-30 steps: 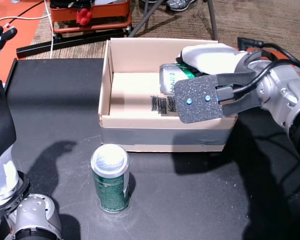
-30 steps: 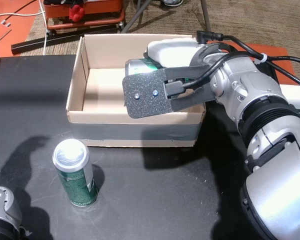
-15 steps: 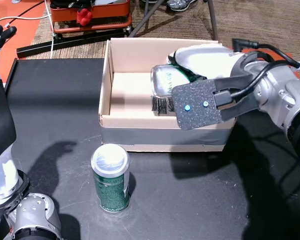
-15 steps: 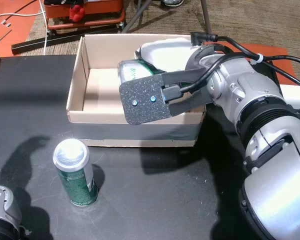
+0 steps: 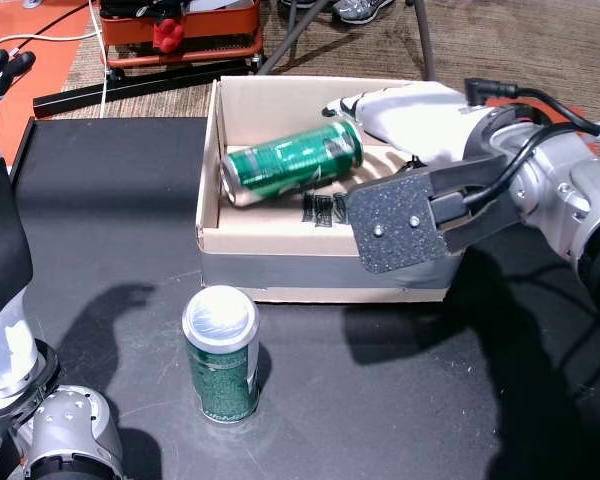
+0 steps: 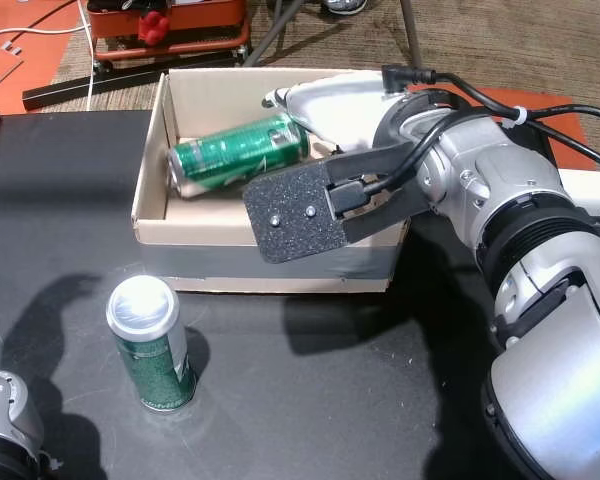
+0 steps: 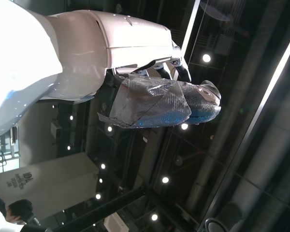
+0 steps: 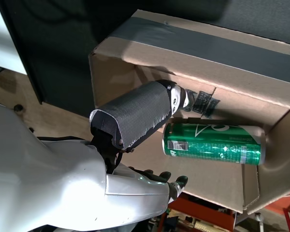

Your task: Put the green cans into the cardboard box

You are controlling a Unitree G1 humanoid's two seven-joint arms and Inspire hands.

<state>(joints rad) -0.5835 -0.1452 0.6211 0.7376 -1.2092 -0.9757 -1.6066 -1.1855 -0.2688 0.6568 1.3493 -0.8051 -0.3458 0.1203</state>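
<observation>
- Black matte table (image 5: 400,400) fills both head views; robot shadows fall on it at the left and under the right arm.
- Cardboard box (image 5: 325,277) sits on the table toward the far edge, open top, grey tape band along its front wall, black print marks on the floor inside.
- One green can (image 5: 291,163) lies on its side in the box, silver end toward the left wall, resting on the box floor; same can seen in the right wrist view (image 8: 215,143).
- Second green can (image 5: 220,355) stands upright on the table in front of the box, near its left front corner, apart from it; silver top faces up (image 6: 150,343).
- Right hand (image 5: 405,150) reaches over the box's right part, fingers spread and holding nothing; dark wrist-camera mount (image 5: 405,220) hangs over the front wall, white fingers just beside the lying can, not gripping it.
- In the right wrist view the padded thumb (image 8: 133,116) sticks out over the box interior, apart from the can.
- Left hand (image 7: 169,99) in the left wrist view points at a dark ceiling with spot lights and strip lights; holds nothing, fingers look loosely curled, so open or closed cannot be told for sure.
- Left arm (image 5: 5,300) stays at the table's left edge.
- Room: brown carpet beyond the table, orange mat at left, an orange cart (image 5: 180,30) with a red knob, metal stand legs, a shoe at the top edge.
</observation>
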